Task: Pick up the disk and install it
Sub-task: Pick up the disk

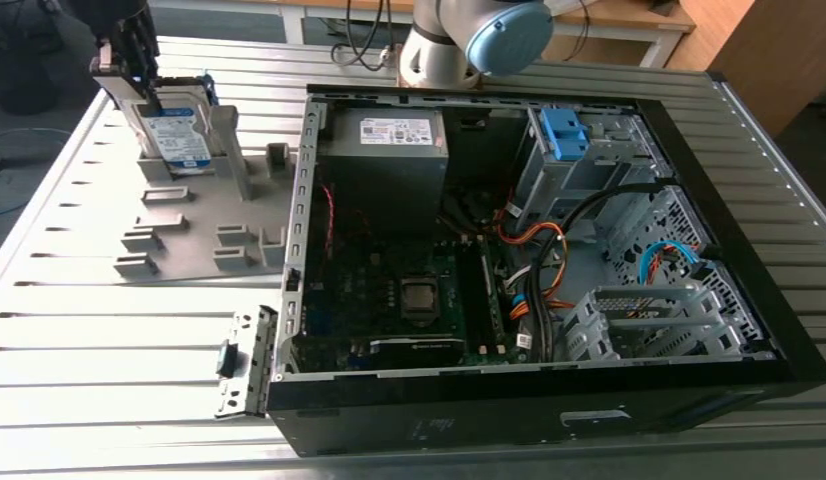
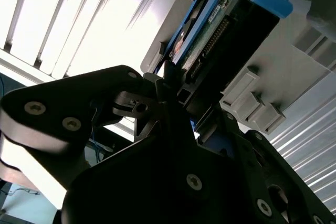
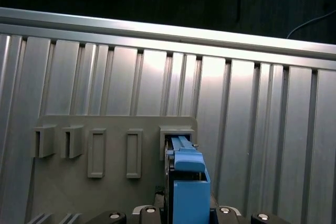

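Silver rectangular disk [image 1: 177,138], blue plastic rails, stood upright in grey slotted holder [image 1: 186,215]; black gripper [image 1: 136,80] fingers clamped its top edge. Risk: tilted pull jamming it.

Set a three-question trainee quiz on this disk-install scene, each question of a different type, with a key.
1. True or false: the disk already sits inside the open computer case.
2. Multiple choice: the gripper is shut on: A) the disk; B) the power supply; C) an orange cable.
3. Fill in: in the exterior view, the grey holder lies toward the view's ____ of the case.

Key: 1 false; 2 A; 3 left.
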Robot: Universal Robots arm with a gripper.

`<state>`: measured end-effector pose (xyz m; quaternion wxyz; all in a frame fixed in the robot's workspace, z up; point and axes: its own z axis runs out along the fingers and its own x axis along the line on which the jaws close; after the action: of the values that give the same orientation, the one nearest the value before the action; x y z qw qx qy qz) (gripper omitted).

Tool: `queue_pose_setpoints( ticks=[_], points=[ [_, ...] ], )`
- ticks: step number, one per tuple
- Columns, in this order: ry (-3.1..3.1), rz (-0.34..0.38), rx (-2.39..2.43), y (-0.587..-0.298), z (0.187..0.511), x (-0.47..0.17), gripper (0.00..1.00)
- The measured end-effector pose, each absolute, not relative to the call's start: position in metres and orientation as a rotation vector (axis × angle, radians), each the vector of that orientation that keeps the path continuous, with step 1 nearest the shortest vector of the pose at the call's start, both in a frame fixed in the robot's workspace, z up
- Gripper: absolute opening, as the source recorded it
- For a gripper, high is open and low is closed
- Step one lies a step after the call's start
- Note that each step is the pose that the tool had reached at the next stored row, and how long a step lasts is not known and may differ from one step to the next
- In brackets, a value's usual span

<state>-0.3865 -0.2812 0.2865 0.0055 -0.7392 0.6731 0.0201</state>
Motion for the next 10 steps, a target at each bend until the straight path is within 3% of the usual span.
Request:
queue_pose_setpoints(
  ticks=[10],
  points=[
    [2.107, 0.063, -2.314, -0.2812, 0.286, -0.3865, 0.36]
  ],
)
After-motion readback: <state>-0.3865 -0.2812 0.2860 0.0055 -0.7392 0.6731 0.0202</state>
